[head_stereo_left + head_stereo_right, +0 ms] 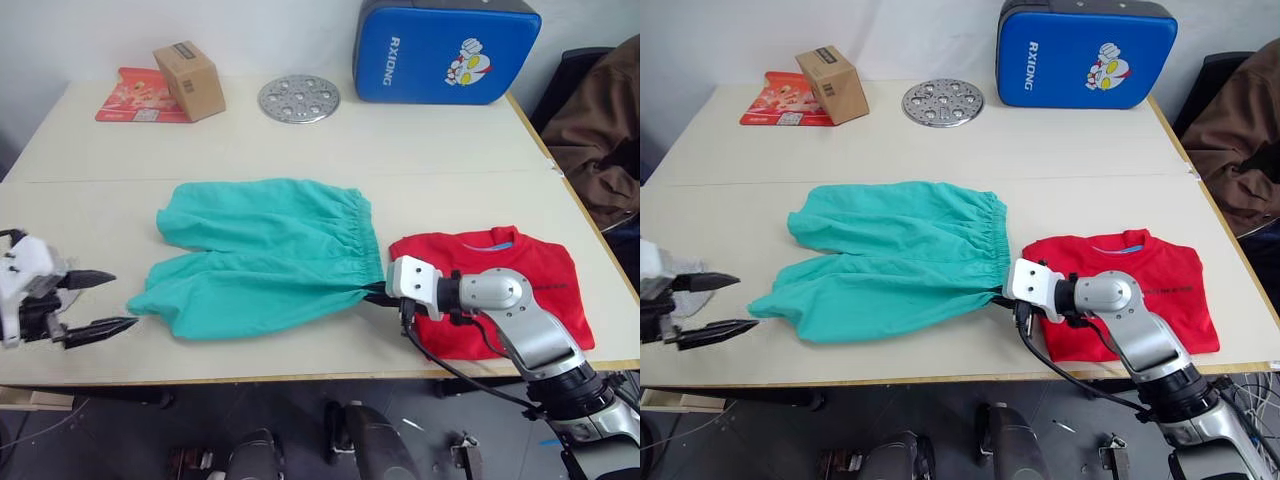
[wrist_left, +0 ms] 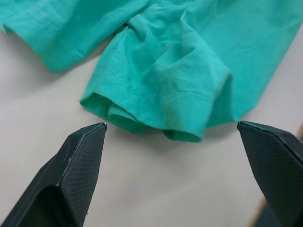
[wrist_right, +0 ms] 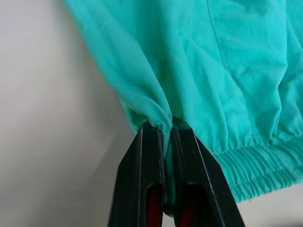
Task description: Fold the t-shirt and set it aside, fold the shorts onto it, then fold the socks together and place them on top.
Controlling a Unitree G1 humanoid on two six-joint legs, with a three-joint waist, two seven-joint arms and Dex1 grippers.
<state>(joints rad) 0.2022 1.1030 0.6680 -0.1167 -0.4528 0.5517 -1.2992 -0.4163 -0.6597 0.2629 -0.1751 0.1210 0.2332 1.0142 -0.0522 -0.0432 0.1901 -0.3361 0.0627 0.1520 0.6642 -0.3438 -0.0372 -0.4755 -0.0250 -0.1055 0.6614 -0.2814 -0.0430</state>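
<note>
matt woven cloth shorts [image 1: 270, 255], cardboard box [image 1: 188, 80]

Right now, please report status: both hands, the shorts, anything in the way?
Right hand shut on shorts at waistband corner. Left hand open, short of leg hem. T-shirt folded, beside the shorts. Nothing in the way.

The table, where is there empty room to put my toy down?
The widest bare stretch of the table runs between the shorts and the back row: cardboard box, metal disc, blue case. A smaller patch lies left of the shorts. The near right is crowded: the t-shirt and right gripper.
</note>
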